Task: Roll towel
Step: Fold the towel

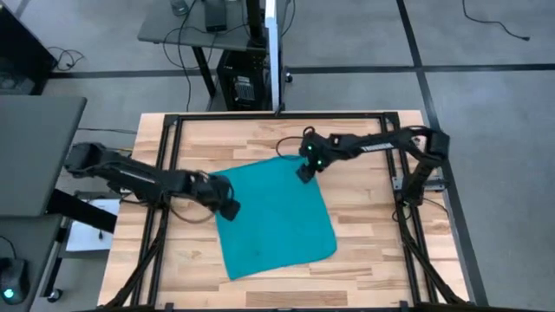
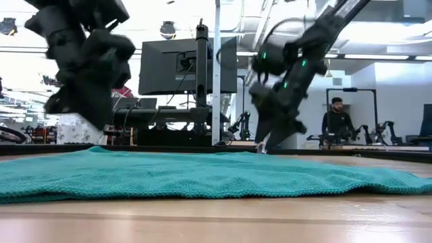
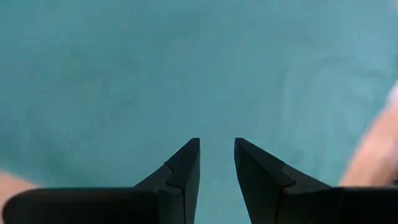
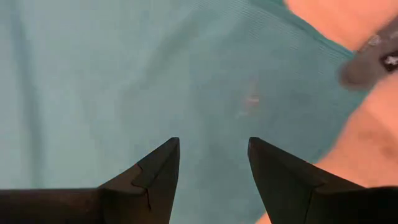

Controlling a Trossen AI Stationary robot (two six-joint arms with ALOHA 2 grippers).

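Towel [image 1: 276, 217]: one, plain teal cloth, spread flat and unrolled as a tilted rectangle at the centre of the high view, on the wooden table [image 1: 364, 260]. One corner points toward the upper centre of the frame, another toward the lower left. In the low view it lies as a wide low band [image 2: 202, 175] across the middle, with shallow ripples. No label, tag or printing can be seen on the fabric.

Left gripper [image 1: 231, 208]: at the towel's left edge in the high view, arm reaching in from the frame's left. Its wrist view shows the two dark fingers [image 3: 183, 171] parted by a narrow gap, nothing between them, teal cloth filling the frame beyond. In the low view it hangs above the cloth at upper left [image 2: 91, 115].

Right gripper [image 1: 305, 172]: at the towel's upper corner in the high view, arm coming from the right, green lights lit near the wrist. Its fingers [image 4: 155, 168] stand wider apart, empty, over the cloth near its edge.

Writing: pale lettering along the right arm's link, too small to read.

Background, low view: monitor [image 2: 185, 64] behind the table at centre; a person [image 2: 335, 121] at right, far off.
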